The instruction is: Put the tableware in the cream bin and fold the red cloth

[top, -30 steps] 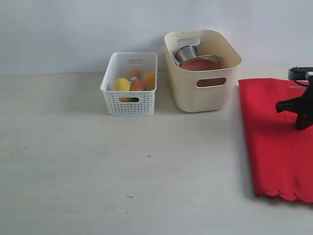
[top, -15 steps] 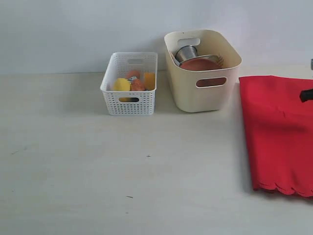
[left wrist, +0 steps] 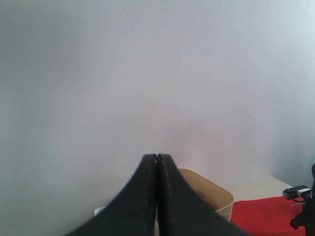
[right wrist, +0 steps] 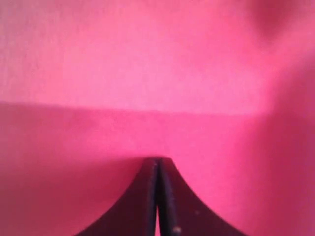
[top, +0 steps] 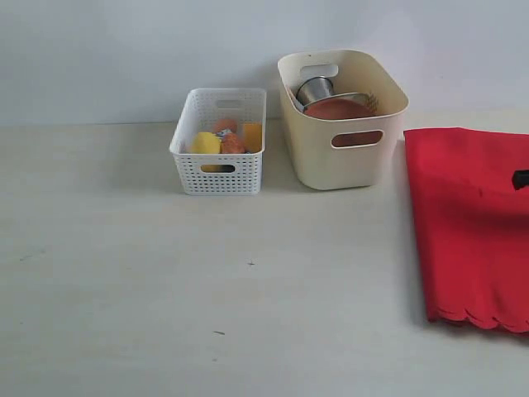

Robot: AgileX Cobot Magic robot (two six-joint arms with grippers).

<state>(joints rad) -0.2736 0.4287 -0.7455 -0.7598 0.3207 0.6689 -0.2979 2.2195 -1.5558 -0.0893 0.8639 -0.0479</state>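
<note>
Steel cup (top: pixel 315 88) and round brown plate (top: pixel 337 110) sit inside tall cream plastic bin (top: pixel 331 161); bright red scalloped cloth (top: pixel 467 231) lies on pale counter (top: pixel 165 289) just right of bin. Left gripper (left wrist: pixel 157 158) fully closed, empty; right gripper (right wrist: pixel 157 162) fully closed, empty, over cloth
</note>
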